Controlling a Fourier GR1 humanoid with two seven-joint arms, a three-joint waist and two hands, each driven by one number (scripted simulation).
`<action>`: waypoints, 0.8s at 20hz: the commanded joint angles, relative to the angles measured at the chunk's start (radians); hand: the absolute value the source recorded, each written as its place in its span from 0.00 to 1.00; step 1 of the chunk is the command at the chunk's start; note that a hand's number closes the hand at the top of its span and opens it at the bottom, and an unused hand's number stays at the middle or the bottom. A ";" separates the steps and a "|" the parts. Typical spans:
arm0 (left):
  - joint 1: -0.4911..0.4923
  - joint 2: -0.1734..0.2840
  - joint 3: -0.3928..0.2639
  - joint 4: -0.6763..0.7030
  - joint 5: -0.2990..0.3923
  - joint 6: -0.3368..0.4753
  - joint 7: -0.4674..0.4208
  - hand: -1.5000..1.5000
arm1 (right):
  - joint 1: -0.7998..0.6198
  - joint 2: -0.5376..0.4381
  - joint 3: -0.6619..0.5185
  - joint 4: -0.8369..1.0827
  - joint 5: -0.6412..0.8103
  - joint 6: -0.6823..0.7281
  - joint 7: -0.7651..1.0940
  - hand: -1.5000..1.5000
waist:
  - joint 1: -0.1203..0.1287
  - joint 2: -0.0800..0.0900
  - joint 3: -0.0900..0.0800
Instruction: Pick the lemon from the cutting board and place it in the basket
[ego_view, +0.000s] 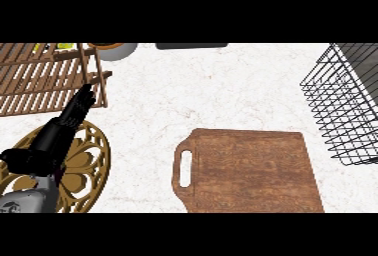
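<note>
Lemon is nowhere to be seen: the cutting board (247, 172) lies bare on the bench (214, 85), handle slot toward the left, and nothing yellow shows through the wires of the basket (347, 107) at the right edge, though its floor runs partly out of view. Whether the fruit already sits in the basket or is carried out of frame cannot be told, so the task's progress is uncertain; my guess is that it is either finished or the fruit is in the unseen right hand.

Only the left hand (72, 116) shows, its grey forearm rising from the lower left corner over a round golden trivet (92, 165). Its fingers are straight and released, pointing up toward a wooden slatted rack (37, 80), holding nothing. It appears to be resting.
</note>
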 joint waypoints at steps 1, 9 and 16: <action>0.014 -0.006 0.002 -0.033 -0.003 0.014 0.012 0.50 | 0.136 -0.037 -0.115 -0.163 -0.206 -0.022 -0.112 1.00 | 0.000 -0.002 0.001; 0.039 -0.001 -0.008 -0.022 -0.013 -0.003 -0.013 0.50 | 0.322 -0.083 -0.477 -0.302 -0.504 0.043 -0.112 1.00 | 0.002 0.000 -0.002; -0.028 0.003 -0.001 0.029 -0.011 -0.013 -0.023 0.50 | 0.237 -0.069 -0.832 -0.290 -0.731 0.101 0.053 1.00 | 0.029 0.010 -0.003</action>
